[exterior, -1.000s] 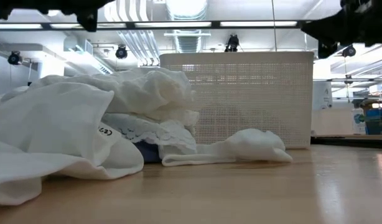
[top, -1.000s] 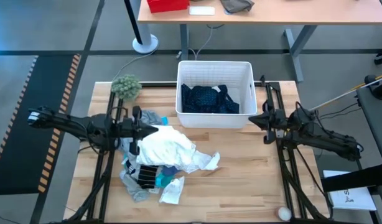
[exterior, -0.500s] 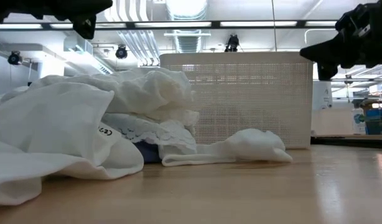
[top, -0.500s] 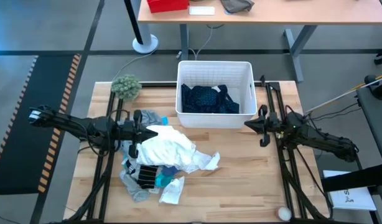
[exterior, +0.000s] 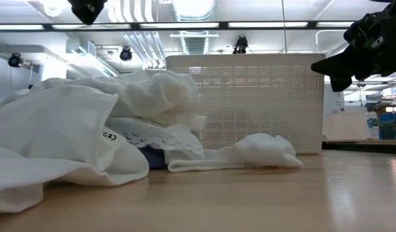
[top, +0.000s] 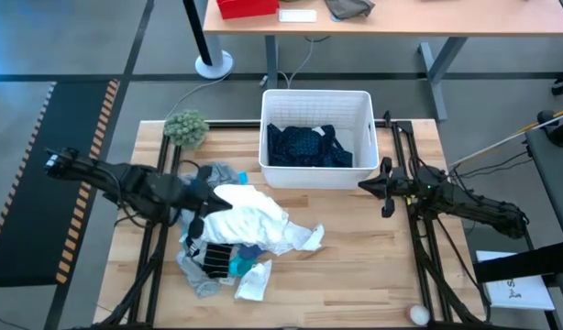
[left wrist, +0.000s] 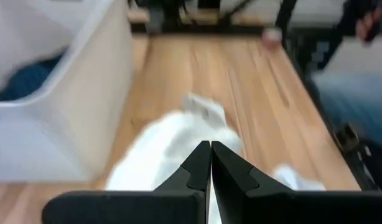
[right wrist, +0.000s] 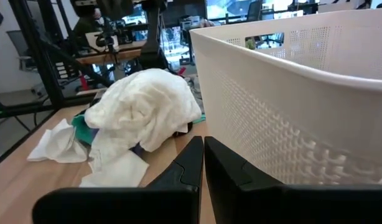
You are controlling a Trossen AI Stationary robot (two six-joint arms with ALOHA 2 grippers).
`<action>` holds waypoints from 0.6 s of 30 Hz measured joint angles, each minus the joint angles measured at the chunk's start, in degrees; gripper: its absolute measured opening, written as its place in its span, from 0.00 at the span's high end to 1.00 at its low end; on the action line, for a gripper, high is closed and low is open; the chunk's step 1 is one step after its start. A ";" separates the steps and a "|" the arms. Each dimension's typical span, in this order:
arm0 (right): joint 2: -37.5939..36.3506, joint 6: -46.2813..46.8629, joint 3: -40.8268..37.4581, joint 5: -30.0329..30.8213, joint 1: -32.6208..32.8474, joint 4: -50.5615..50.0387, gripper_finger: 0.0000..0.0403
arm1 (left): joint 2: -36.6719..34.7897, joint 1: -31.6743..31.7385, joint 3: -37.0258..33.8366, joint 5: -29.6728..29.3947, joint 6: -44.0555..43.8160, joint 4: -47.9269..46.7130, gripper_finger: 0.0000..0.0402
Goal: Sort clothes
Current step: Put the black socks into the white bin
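A white garment (top: 252, 218) lies heaped at the table's left middle, over grey (top: 221, 172) and turquoise (top: 242, 267) pieces and a small white sock (top: 252, 286). The dotted navy garment (top: 307, 147) lies inside the white bin (top: 316, 94). My left gripper (top: 211, 194) is shut and empty, well above the white heap, as the left wrist view (left wrist: 211, 155) and the high view show. My right gripper (top: 362, 186) is shut and empty. It hangs in the air by the bin's near right corner (right wrist: 203, 152), (exterior: 317, 67).
A fuzzy green ball (top: 185, 126) sits at the table's far left corner. A small pale ball (top: 417, 313) lies near the near right corner. Bare wood (top: 355, 266) lies between the heap and the right arm's frame. A desk (top: 391, 20) stands beyond the table.
My right gripper has moved down, by the bin's near right corner, staying shut. My left gripper has moved a little above the white heap, staying shut. The clothes have not moved.
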 joint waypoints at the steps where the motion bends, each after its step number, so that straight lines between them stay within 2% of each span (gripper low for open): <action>1: 0.00 0.00 0.00 0.00 0.00 -0.04 1.00 | 1.85 -1.00 1.77 0.01 -0.73 -2.42 1.00; 8: 0.00 -0.02 0.02 0.00 0.00 -0.13 1.00 | 15.38 -11.15 12.34 -0.76 -8.04 -13.06 1.00; 18: 0.00 -0.02 0.02 0.00 0.00 -0.20 1.00 | 33.76 -26.98 23.55 -9.00 -26.33 -25.47 1.00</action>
